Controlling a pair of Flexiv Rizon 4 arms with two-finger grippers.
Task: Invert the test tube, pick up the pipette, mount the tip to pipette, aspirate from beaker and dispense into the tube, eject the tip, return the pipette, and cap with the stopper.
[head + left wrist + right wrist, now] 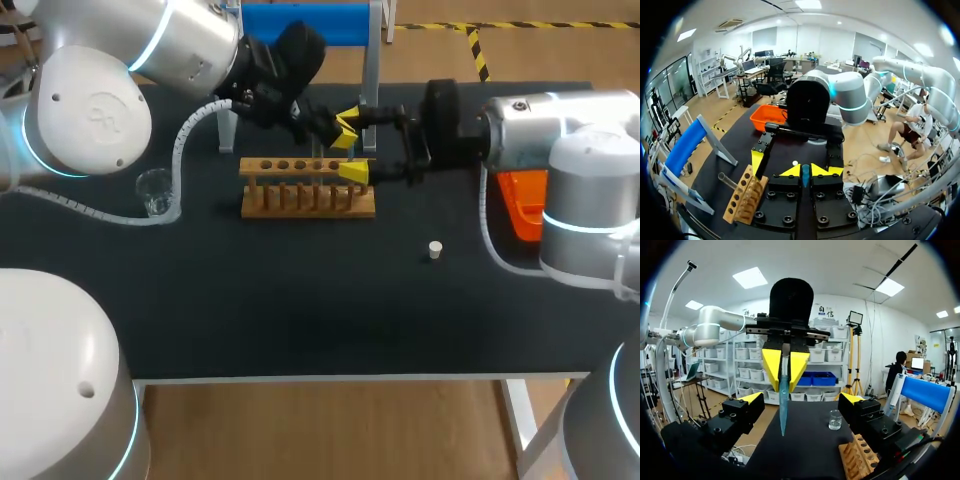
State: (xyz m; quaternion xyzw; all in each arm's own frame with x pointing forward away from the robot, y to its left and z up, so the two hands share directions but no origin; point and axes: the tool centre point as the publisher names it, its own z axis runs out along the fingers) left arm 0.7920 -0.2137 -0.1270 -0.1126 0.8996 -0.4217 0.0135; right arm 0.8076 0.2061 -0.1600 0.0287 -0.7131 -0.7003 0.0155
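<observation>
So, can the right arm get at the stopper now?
Probably yes: the stopper stands alone on the right side, nothing around it, and the right gripper is open.

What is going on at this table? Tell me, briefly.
The left gripper is shut on a slim blue pipette, held point-down above the table beside the wooden rack. The right gripper faces it, fingers open on either side of the pipette and touching nothing. The beaker and the white stopper stand apart on the table, with no gripper at them.
</observation>
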